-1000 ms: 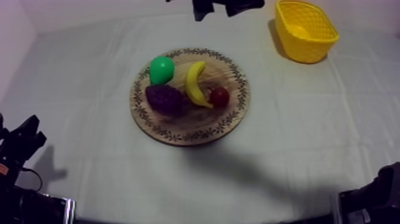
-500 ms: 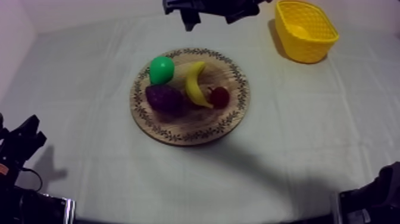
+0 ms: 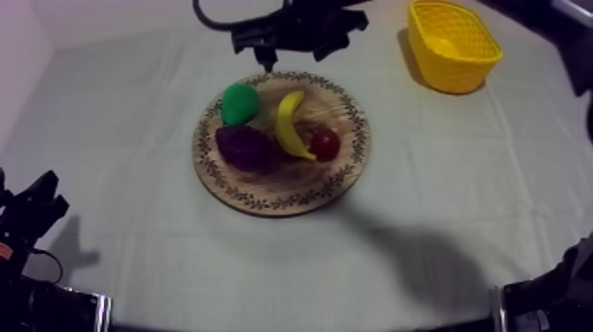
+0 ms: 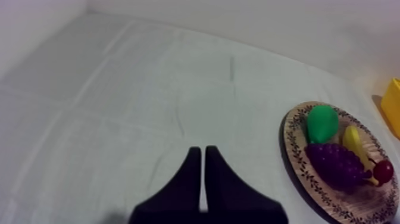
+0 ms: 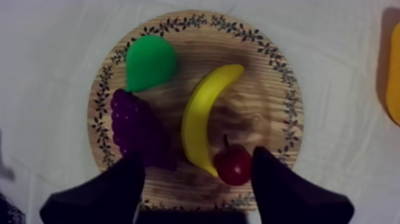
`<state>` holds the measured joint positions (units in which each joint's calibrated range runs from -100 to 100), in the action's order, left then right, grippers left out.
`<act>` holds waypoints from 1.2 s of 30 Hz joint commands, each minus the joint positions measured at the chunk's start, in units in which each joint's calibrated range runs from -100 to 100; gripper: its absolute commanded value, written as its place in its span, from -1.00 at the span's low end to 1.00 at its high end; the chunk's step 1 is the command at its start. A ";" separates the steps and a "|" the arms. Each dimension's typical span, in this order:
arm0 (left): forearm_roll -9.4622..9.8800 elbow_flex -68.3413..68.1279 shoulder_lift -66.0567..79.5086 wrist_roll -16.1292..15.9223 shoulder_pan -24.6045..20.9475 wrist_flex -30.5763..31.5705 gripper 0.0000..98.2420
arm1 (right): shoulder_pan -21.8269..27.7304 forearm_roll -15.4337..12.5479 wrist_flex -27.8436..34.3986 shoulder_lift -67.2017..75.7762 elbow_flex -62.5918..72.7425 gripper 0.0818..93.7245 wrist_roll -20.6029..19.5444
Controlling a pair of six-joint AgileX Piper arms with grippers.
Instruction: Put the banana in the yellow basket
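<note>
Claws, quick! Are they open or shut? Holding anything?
Left claw: shut, holding nothing.
Right claw: open, empty, above the banana on the wooden board.

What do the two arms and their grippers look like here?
Both arms are black. The left gripper has two flat black fingers, broad at the base and tapering to narrow tips. The right gripper has the same matte black tapered fingers, with no markings visible. From above, the right arm is a blocky black shape, the left arm an angular one.
</note>
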<state>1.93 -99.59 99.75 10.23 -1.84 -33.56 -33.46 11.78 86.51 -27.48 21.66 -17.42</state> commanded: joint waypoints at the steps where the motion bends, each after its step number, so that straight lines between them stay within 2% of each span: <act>1: 0.00 0.04 0.00 0.00 -0.01 0.01 -1.00 | 0.04 -0.25 -0.23 -3.11 0.58 0.08 -0.01; 18: 0.00 0.04 0.00 0.00 -0.01 0.01 -1.00 | 1.20 -1.39 -2.78 -18.03 7.37 0.08 0.53; 36: 0.00 0.04 0.00 0.00 -0.01 0.01 -1.00 | 1.95 -1.56 -4.23 -27.62 12.78 0.07 1.15</act>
<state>1.93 -99.59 99.75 10.23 -1.84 -33.56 -31.55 10.14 82.32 -54.86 34.32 -16.24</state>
